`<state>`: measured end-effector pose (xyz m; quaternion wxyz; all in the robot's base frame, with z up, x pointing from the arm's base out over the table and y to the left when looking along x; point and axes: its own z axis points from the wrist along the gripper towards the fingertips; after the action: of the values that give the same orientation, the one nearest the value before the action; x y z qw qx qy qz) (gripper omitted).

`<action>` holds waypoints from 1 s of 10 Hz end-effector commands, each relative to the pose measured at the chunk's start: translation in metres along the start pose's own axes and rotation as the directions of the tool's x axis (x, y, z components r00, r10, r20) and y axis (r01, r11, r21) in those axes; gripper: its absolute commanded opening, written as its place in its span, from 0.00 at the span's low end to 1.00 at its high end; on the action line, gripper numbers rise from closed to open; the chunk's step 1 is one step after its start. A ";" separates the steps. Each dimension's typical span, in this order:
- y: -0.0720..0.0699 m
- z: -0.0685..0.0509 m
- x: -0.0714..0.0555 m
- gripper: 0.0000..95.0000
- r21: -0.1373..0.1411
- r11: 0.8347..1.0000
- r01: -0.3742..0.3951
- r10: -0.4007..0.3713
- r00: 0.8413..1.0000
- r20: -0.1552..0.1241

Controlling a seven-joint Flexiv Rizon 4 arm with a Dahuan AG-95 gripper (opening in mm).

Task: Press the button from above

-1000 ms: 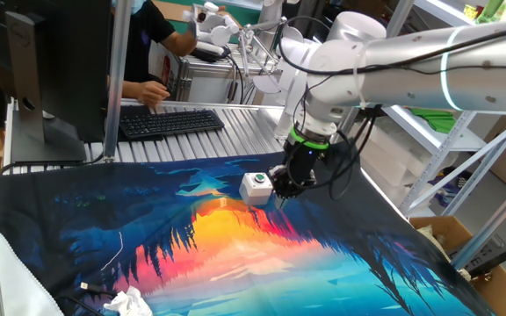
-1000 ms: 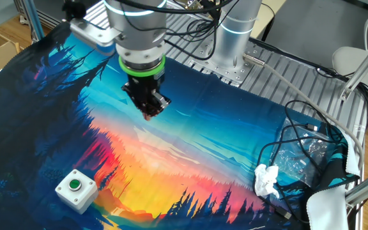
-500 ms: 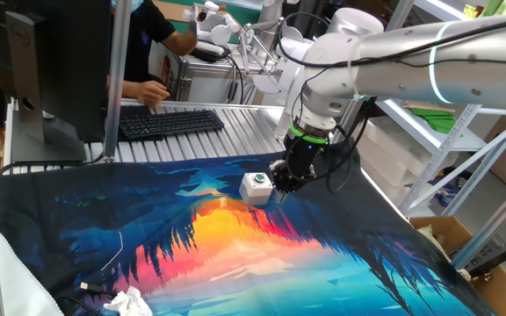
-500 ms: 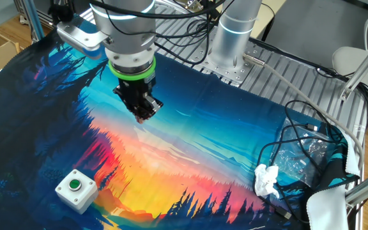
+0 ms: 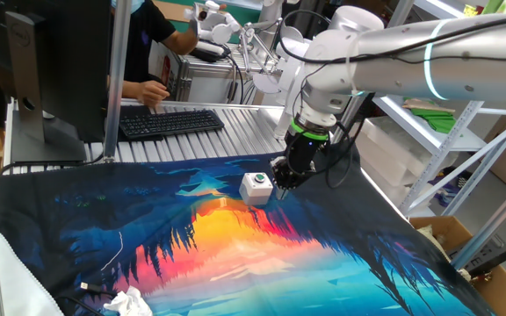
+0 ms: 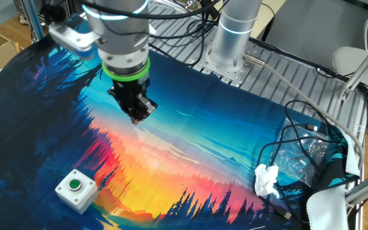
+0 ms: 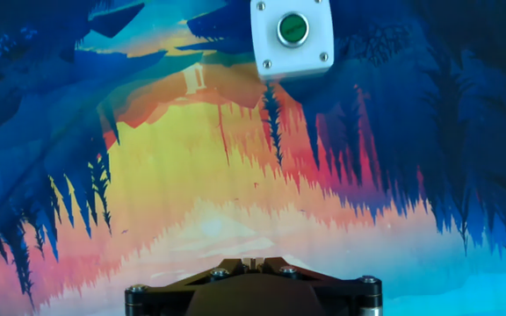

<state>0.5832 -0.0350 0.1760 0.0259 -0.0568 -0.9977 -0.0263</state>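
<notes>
The button is a small white box with a round green cap, standing on the colourful printed mat. In the other fixed view the button is near the mat's front edge, and my gripper hangs above the mat, well apart from it. In one fixed view my gripper is just right of the box. In the hand view the button is at the top, ahead of my gripper, whose fingertips touch, shut on nothing.
A keyboard, a monitor and a seated person are behind the mat. Crumpled white paper and black cables lie at the mat's right side. The arm's base stands at the back.
My gripper has moved slightly left in the other fixed view, closer to the button. The button has not moved.
</notes>
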 end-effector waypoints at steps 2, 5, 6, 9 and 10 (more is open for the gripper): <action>-0.005 0.000 -0.006 0.00 -0.002 1.000 0.003 -0.003 1.000 0.000; -0.005 0.002 -0.007 0.00 0.000 1.000 -0.005 0.005 1.000 0.004; -0.005 0.002 -0.007 0.00 0.000 1.000 -0.005 0.005 1.000 0.005; -0.003 0.005 -0.008 0.00 -0.001 1.000 -0.010 0.010 1.000 0.007; -0.003 0.007 -0.009 0.00 -0.001 1.000 -0.011 0.011 1.000 0.007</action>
<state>0.5912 -0.0384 0.1672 0.0223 -0.0627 -0.9974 -0.0263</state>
